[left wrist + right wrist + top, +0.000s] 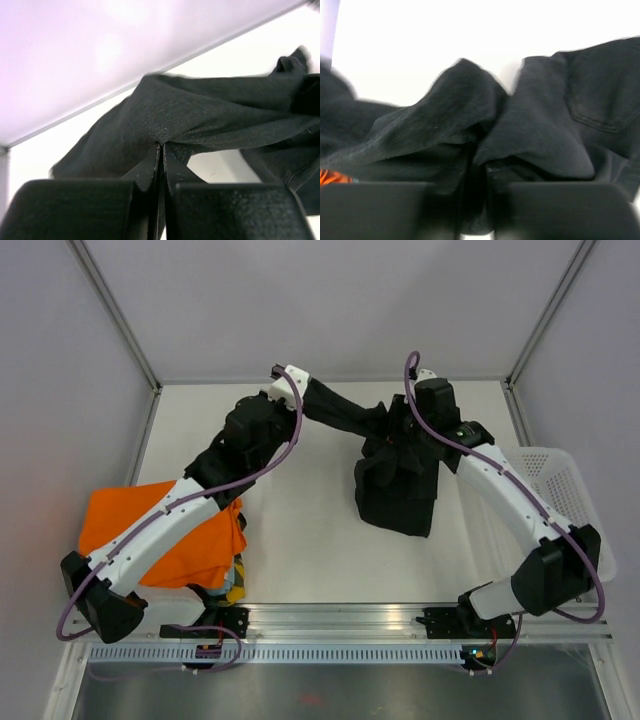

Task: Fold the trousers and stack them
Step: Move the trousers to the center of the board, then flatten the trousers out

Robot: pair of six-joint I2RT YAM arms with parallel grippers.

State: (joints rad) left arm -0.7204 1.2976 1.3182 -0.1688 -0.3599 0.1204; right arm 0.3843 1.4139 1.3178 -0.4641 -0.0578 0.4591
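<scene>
You are working on the fold, your left pincer (161, 148) clenching the trousers (396, 498) over the middle of the surface (300, 545), the right pincer's (480, 172) hold impossible to tell, and next needing a taut, level spread.

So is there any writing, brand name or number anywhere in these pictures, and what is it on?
No text can be read in any view.
The black trousers, orange garment, white basket, left arm and right arm show no lettering.
The base fittings are too small to tell.
</scene>
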